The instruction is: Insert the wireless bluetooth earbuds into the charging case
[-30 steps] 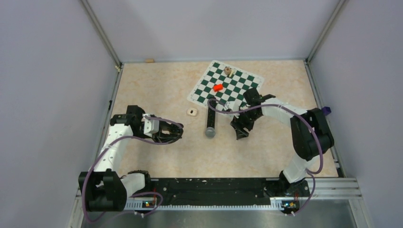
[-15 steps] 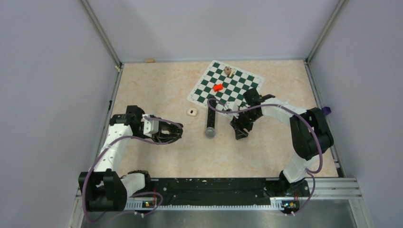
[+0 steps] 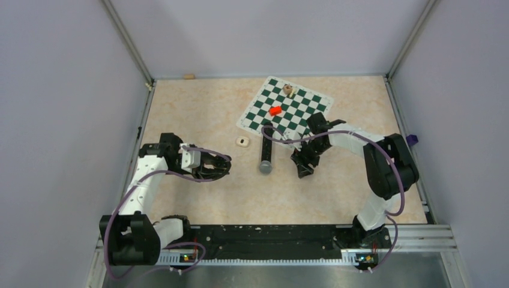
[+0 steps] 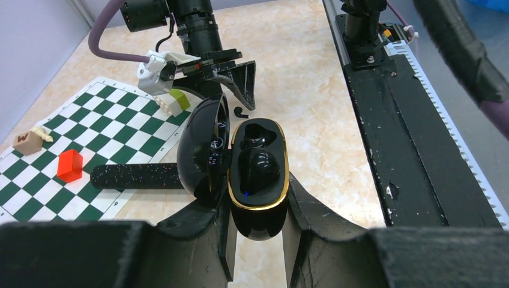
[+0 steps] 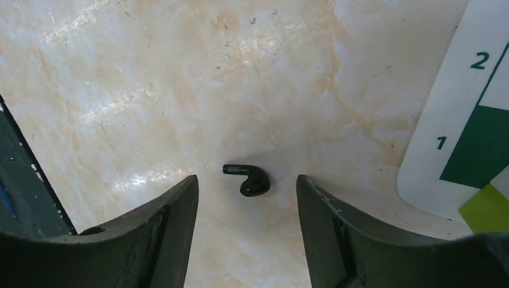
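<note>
My right gripper point(image 5: 245, 180) stands open, jaws straddling the small black wireless earbud point(image 5: 254, 184) on the marble-patterned desk point(image 5: 150, 72). Both my wrist cameras show that; from above, my fingers hide it. My left gripper point(image 4: 258, 216) is clamped on the glossy black gold-rimmed charging case point(image 4: 258, 162), lid open. The green-and-white chessboard mat point(image 5: 468, 138) edges in close on one side, and open desk stretches toward the near rail.

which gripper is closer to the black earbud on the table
Right. The right gripper straddles the black earbud, one finger each side, not touching. The left gripper is far off, shut on the open charging case.
</note>
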### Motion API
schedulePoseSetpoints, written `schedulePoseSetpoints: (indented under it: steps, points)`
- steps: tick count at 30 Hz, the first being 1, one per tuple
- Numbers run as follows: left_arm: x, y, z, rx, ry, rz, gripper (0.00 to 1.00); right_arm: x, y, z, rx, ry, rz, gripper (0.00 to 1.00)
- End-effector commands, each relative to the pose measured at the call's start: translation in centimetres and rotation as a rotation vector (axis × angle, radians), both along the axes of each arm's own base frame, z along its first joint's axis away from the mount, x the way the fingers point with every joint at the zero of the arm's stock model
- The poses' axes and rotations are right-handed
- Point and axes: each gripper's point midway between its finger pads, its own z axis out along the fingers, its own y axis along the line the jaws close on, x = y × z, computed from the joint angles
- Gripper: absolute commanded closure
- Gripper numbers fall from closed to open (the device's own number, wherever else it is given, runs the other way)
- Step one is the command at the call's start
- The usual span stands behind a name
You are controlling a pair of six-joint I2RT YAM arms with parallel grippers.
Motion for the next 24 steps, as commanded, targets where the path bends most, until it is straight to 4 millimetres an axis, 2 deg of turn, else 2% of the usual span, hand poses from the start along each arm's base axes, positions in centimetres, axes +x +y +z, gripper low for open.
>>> schedulePoseSetpoints:
  steps: [1,9,17,20,24]
  points:
    - [0.4,-0.1,1.9,-0.057,-0.040,0.003,1.00,0.8,-0.2,-0.5,-0.017,-0.016,-0.008,0.40]
    - [0.4,-0.1,1.9,-0.059,-0.037,0.004,1.00,0.7,-0.3,-0.8,-0.021,-0.006,0.006,0.56]
    - [0.4,-0.2,1.9,-0.064,-0.032,0.004,1.00,0.5,-0.2,-0.5,-0.031,-0.040,0.035,0.85]
    - [0.4,-0.2,1.9,-0.065,-0.032,0.003,1.00,1.0,0.4,1.1,0.001,-0.083,0.035,0.91]
    - [0.6,-0.2,1.7,-0.065,-0.019,0.003,1.00,1.9,1.4,5.1,0.084,-0.192,0.032,0.96]
